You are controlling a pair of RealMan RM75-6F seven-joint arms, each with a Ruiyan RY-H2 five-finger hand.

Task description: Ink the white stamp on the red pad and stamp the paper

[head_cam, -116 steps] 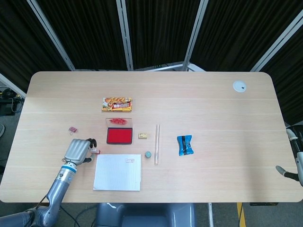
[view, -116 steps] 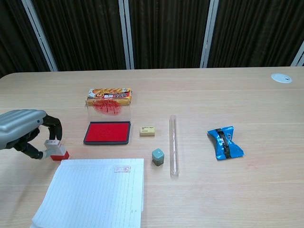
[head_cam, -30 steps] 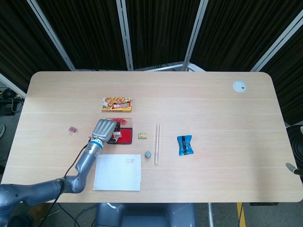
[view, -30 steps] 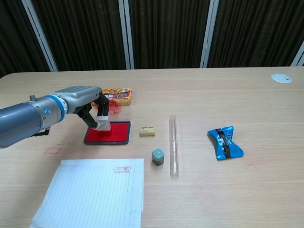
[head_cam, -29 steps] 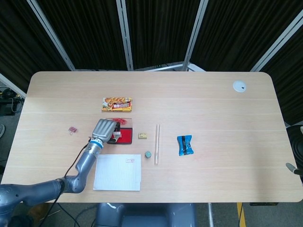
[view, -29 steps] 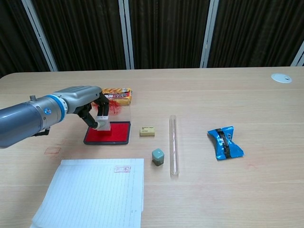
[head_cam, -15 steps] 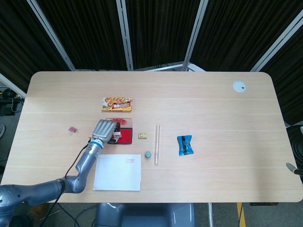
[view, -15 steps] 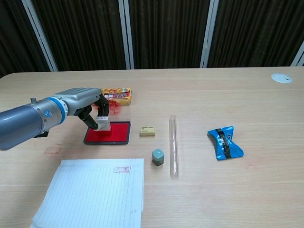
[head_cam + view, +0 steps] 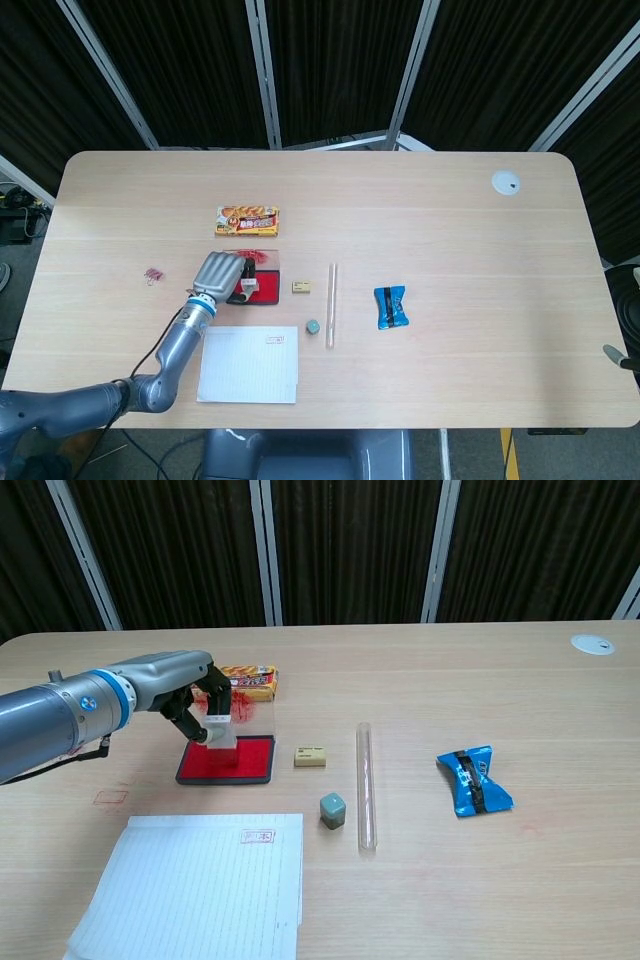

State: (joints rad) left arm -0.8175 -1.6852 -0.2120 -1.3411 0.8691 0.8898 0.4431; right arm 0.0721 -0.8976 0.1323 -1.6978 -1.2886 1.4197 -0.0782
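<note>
Stamp: the white stamp [image 9: 219, 726] is sitting in the left hand's grasp, directly over the red pad; whether its base is touching the ink or hanging just above it cannot be told.
Left hand: the left hand [image 9: 192, 702] is gripping the stamp, its dark fingers [image 9: 176, 714] curling around the white body; in the head view the hand [image 9: 221, 274] is covering the left part of the pad.
Red pad: the red pad [image 9: 232, 759] is lying flat in its dark tray, with its clear lid [image 9: 250, 708] standing upright at the far edge, smeared with red.
Paper: the lined paper [image 9: 195, 890] is lying near the table's front edge, just in front of the hand, and is bearing a red stamp mark [image 9: 259, 836] near its top right corner.
Right hand: only a small grey part is showing at the right border of the head view [image 9: 618, 358]; its state cannot be told.
Snack box: a yellow snack box [image 9: 250, 679] is lying just behind the pad's lid.
Eraser: a small cream eraser [image 9: 310, 756] is sitting just right of the pad.
Grey block: a small grey block [image 9: 332, 810] is standing between the paper and the tube.
Tube: a clear tube [image 9: 366, 785] is lying lengthwise, right of the eraser.
Blue packet: a blue packet [image 9: 474, 780] is lying further right, well apart from the tube.
Table: the wooden table [image 9: 520, 680] is carrying a white disc [image 9: 593, 644] at its far right corner and some pink clips [image 9: 153, 274] to the left of the hand.
</note>
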